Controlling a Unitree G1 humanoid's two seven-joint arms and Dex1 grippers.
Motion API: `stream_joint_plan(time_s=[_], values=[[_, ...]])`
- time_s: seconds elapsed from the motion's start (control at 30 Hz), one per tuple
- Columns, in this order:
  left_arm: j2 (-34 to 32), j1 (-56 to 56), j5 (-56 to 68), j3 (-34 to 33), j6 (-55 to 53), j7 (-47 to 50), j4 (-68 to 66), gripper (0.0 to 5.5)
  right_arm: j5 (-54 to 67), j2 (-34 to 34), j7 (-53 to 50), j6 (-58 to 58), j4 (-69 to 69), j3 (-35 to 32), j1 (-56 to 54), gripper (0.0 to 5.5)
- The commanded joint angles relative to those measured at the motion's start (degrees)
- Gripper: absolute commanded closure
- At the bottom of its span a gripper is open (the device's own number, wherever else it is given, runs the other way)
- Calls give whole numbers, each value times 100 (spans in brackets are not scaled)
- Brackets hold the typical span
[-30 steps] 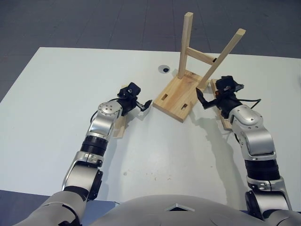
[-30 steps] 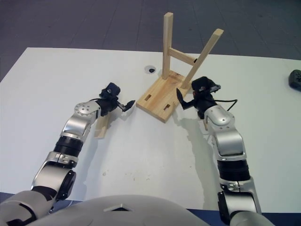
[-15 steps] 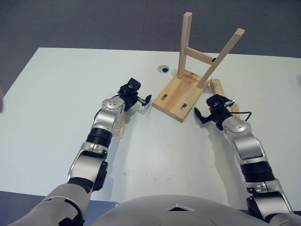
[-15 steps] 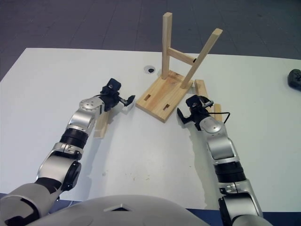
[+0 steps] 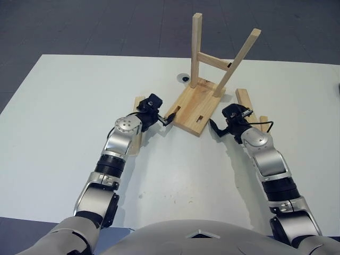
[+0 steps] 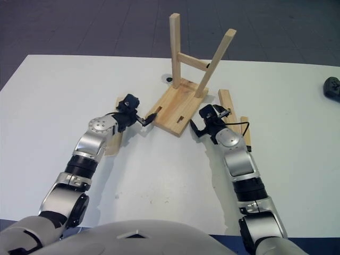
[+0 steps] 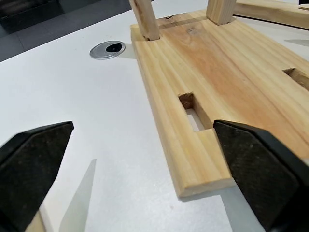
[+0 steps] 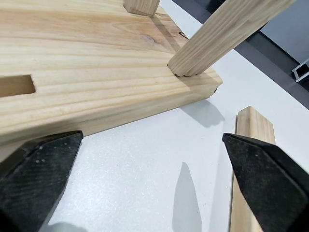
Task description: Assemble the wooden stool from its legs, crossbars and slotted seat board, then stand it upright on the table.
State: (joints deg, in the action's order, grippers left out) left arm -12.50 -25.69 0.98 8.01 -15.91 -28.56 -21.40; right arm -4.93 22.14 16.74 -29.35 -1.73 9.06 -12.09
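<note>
White tabletop point(image 5: 64, 106) all round, and over on the left a loose wooden piece point(image 5: 138, 102) lies flat, most of it buried under the left forearm so only its far end and a sliver lower down peek out. Next comes the left gripper point(image 5: 168, 119), fingers spread apart and holding nothing, parked right at the near left corner of the seat board point(image 5: 197, 105). From the wrist camera one finger point(image 7: 260, 169) overlaps that corner, and whether it actually touches the wood is hard to call. The board lies flat on the table, slotted face up, with an empty slot point(image 7: 193, 110) near its edge just past the fingers. Beyond the board's left side a round grommet point(image 5: 184, 78) sits in the table. At the board's far end two legs stand planted: an upright leg point(image 5: 196, 48) and a slanted leg point(image 5: 240, 59) leaning out to the right, joined by a crossbar point(image 5: 214, 60). On to the right gripper point(image 5: 215, 127), jaws wide too with nothing in them, just beside the board's near right edge; its wrist camera cuts both fingers off at the frame. Beyond it two loose wooden bars point(image 6: 228, 106) lie flat, partly covered by the right arm, and how they join is unclear. Far right, a dark object point(image 6: 333, 87) is clipped by the frame edge.
</note>
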Motion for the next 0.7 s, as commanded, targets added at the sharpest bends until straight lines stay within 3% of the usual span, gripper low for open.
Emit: stream_joint_plan(time_s=[0.03,0.2,0.4,0.7], values=[[-13,145,733,-328,-834,-617,-64,10,7,-77,17,-20,-89,-57,-63,11],[-18,108,1797,-365,-1790,-1920,215,10,2,-85,59,-10,-80,-64,-56,11],[-121,-216,1411,-61,-1511,-2012,-425,10,5,-91,177,-79,-119,-59,-62,11],[-794,652,1390,920,-2049,-2525,1915,10,72,45,615,-192,-175,-15,-15,11]])
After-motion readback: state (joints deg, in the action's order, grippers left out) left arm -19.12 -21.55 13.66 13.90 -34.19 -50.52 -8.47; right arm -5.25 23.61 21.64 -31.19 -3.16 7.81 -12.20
